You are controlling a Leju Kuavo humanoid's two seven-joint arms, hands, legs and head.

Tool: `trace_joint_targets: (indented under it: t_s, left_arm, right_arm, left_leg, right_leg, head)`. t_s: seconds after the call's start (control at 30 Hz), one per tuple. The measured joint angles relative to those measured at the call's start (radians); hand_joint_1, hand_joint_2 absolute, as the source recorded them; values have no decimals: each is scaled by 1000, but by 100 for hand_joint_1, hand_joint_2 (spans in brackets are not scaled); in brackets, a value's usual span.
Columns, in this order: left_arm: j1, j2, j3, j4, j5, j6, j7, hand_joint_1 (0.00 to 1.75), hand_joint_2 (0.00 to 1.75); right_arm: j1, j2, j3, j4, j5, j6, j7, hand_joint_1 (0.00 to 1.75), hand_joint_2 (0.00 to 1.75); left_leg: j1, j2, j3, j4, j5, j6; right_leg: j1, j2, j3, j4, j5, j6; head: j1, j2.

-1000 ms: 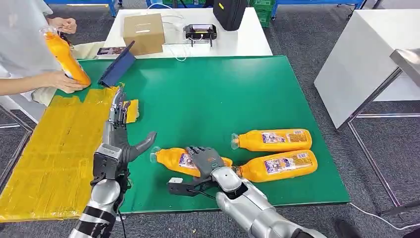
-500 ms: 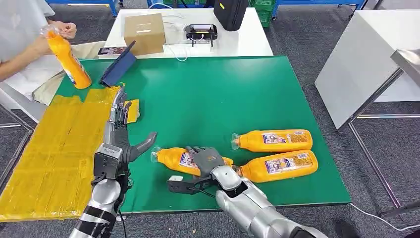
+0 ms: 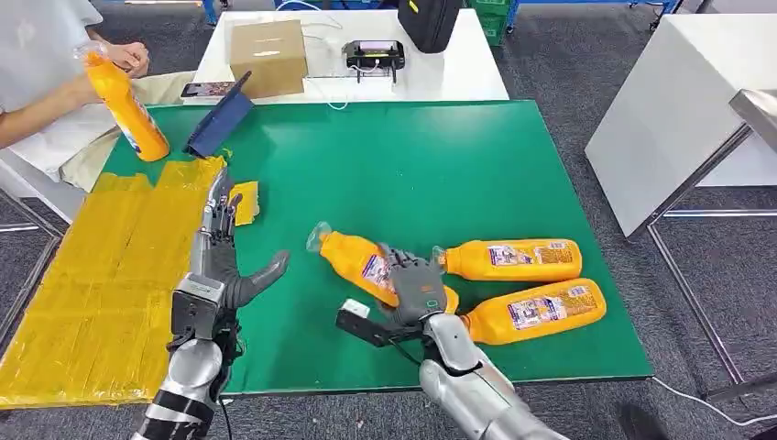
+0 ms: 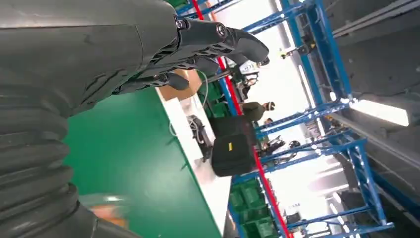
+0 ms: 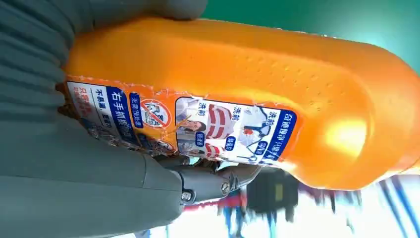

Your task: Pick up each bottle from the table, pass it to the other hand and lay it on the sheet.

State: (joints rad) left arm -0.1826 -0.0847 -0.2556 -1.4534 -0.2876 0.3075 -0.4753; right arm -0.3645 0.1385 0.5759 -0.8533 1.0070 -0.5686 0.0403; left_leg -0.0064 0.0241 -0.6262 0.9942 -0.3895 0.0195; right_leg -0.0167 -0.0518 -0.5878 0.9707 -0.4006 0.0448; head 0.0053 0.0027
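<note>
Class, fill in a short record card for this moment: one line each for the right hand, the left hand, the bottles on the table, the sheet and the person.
right hand: grips an orange bottle
left hand: holds nothing, fingers apart, above the table's green top
bottles on the table: two orange bottles lying on their sides, one standing
yellow sheet: no bottle on it
person: sits behind an orange bottle standing upright

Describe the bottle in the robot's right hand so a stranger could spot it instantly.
On the green table, three orange bottles cluster near the front right. The held bottle is the leftmost, gripped by the right hand; unlike the two lying flat, it is angled with its cap raised.
</note>
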Motion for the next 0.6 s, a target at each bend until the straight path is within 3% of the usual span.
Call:
trace_joint_targets:
  t_s: [0.1,0.23,0.3,0.43,0.53,0.6]
  left_arm:
    - [10,0,0,-7,-1,-17,3,0,175]
    - [21,0,-10,-7,16,-50,8,0,175]
    - [22,0,-21,-6,27,-71,21,0,175]
    - [22,0,-36,-3,34,-95,33,0,175]
    - [18,3,-60,6,54,-178,72,0,175]
    - [14,5,-78,11,68,-228,85,0,175]
  right_arm:
    - [76,-8,-80,-183,-48,-95,-103,175,175]
    - [169,20,-209,-391,-72,-125,-293,175,175]
    - [202,52,-273,-460,-86,-125,-381,175,175]
    - [243,91,-359,-548,-107,-125,-452,175,175]
    - [269,132,-418,-599,-162,-125,-575,175,175]
    - [278,142,-427,-616,-183,-125,-601,175,175]
  left_leg:
    - [0,0,-3,0,0,0]
    - [0,0,-6,0,-2,-1]
    - [0,0,-7,0,-2,-1]
    - [0,0,-7,0,-2,-1]
    - [0,0,-7,0,-2,-1]
    - [0,0,-7,0,-2,-1]
  right_leg:
    - [0,-1,-3,0,-1,0]
    - [0,0,-6,0,-1,0]
    - [0,0,-7,0,-1,-1]
    - [0,0,-8,0,-2,-1]
    - [0,0,-8,0,-1,-1]
    - [0,0,-8,0,-1,-1]
  head:
    - [0,0]
    - [0,0]
    - [0,0]
    - [0,0]
    - [0,0]
    - [0,0]
